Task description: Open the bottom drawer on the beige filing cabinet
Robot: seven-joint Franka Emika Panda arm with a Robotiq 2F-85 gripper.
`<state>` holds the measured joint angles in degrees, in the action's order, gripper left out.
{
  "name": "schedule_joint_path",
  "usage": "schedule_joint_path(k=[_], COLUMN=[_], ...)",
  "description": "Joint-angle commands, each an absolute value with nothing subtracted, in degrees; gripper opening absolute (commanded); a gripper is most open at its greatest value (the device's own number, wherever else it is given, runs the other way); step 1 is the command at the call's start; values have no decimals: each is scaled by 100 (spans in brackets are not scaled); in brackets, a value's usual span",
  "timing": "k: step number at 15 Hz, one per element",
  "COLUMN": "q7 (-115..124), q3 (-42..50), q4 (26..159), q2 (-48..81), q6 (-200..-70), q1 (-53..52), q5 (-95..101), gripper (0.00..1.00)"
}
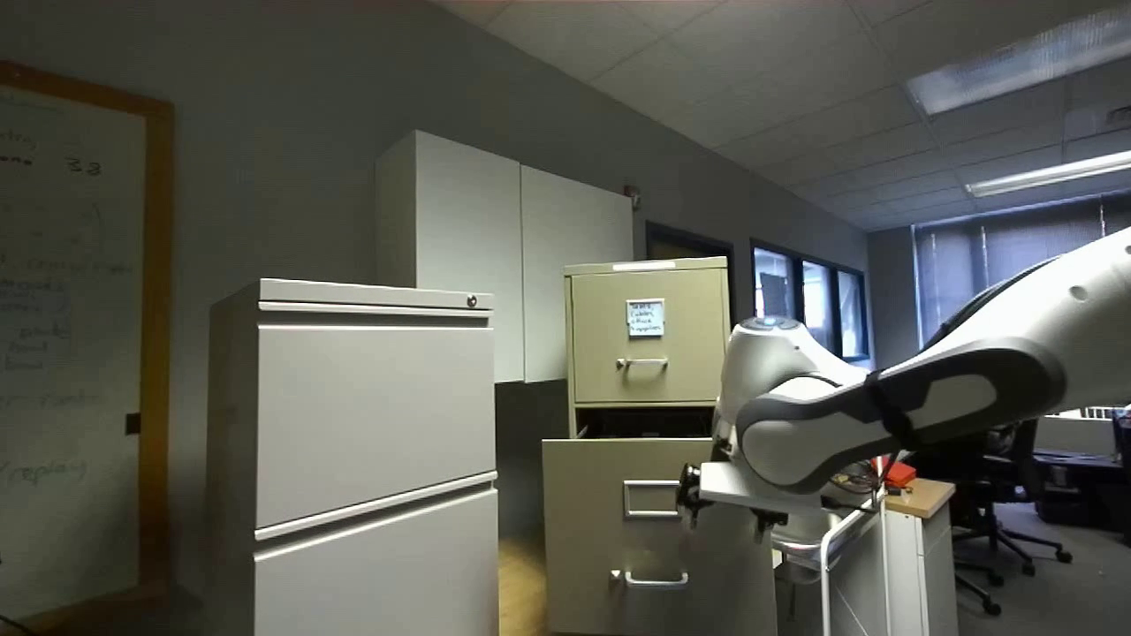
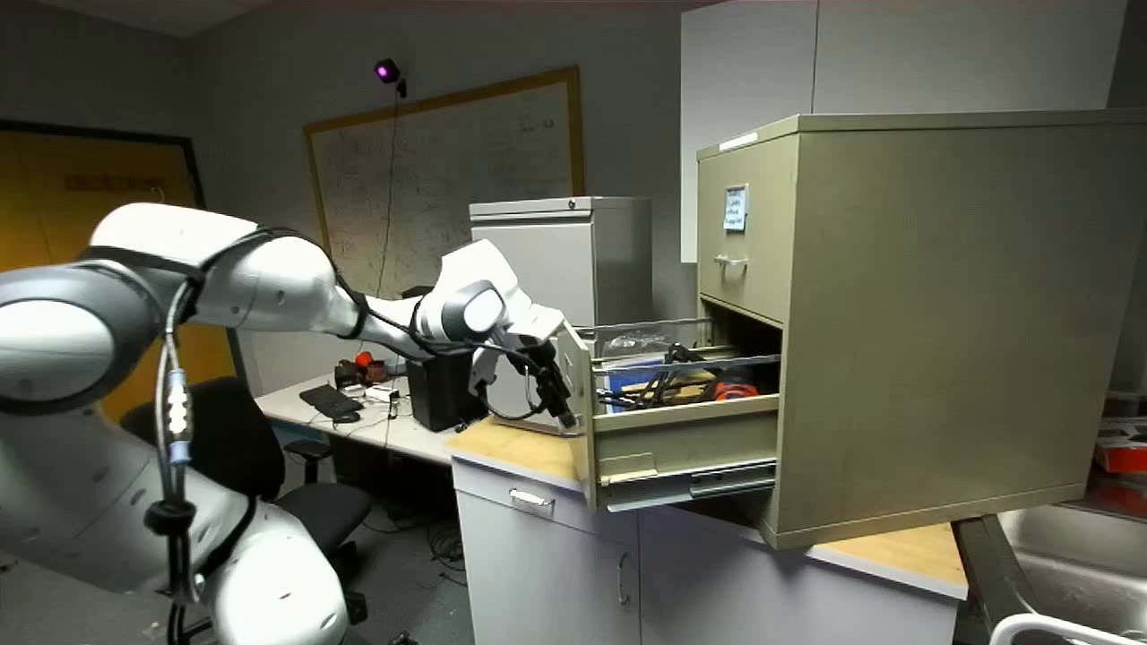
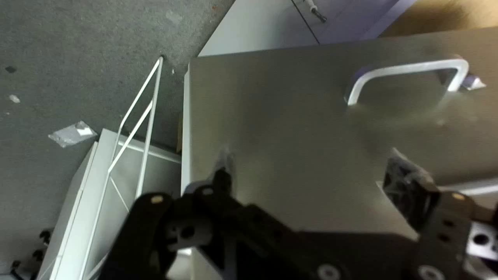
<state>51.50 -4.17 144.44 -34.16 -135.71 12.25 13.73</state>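
Plainly, 1 empty end effector, 2 fingers wide apart, faces 1 extended bottom drawer.

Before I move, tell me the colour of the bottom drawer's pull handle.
Pale silver; the pull handle shows best in the wrist view.

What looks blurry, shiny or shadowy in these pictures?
Wrist view: the gripper is dark and partly blurred; the drawer front has a soft sheen near its handle. Both exterior views: the cabinet looks dark inside. In an exterior view, a ceiling light shines.
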Motion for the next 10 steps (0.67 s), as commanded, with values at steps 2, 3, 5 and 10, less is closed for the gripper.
schedule_joint_path(k=[2, 3, 5, 10], q7=[4663, 4341, 3696, 2512], q3=[-550, -451, -288, -94], q4=[14326, 14260, 14168, 14020], q2=[-4395, -4427, -4436, -4237], q6=[-12689, -12385, -11833, -10902], q1=[1317, 1177, 945, 763], q5=[1457, 1305, 1012, 445], gripper=[100, 100, 100, 100])
